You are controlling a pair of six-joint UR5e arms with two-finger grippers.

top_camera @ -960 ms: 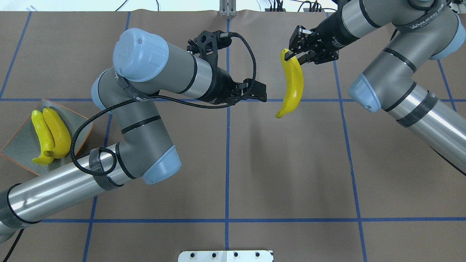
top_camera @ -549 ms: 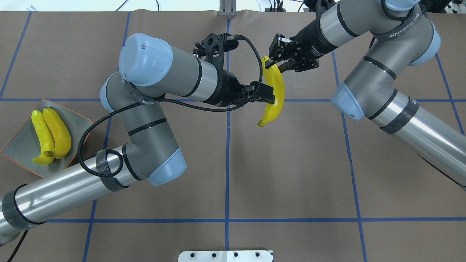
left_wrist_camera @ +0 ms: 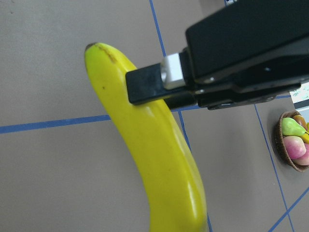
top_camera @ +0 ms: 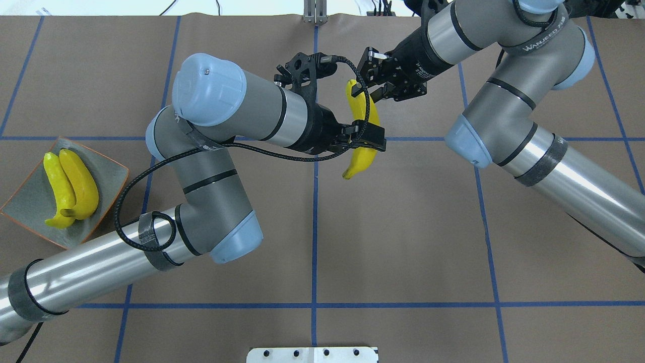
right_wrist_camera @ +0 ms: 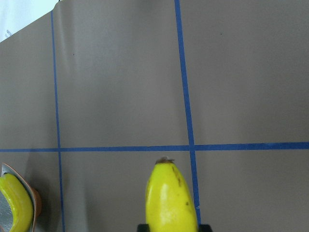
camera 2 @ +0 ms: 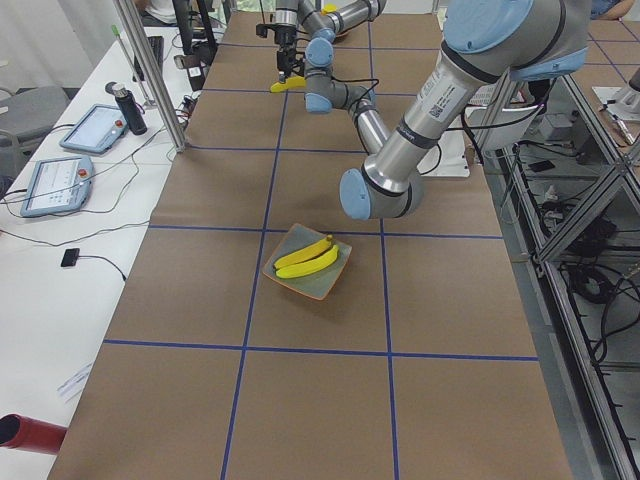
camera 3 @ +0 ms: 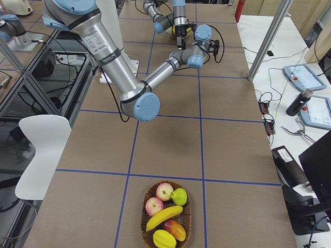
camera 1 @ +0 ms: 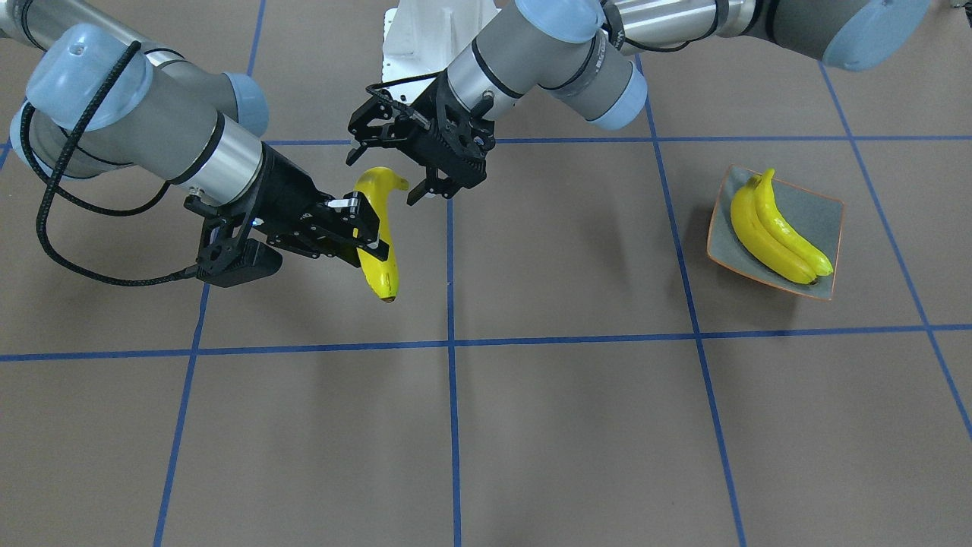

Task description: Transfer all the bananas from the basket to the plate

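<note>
A: Where is the held banana (top_camera: 360, 157)?
B: In the air above the table (top_camera: 403, 227), well apart from the plate (camera 1: 820, 205). The right gripper (camera 1: 372, 239) pinches it near its dark-tipped end. The left gripper (top_camera: 367, 137) straddles it farther along, with its fingers spread and not pressed onto it.
A: And the others?
B: The two bananas (camera 1: 774, 224) lie side by side on the plate. One more banana (camera 3: 164, 217) sits in the basket (camera 3: 143, 221) among other fruit (camera 3: 155, 205).
</note>
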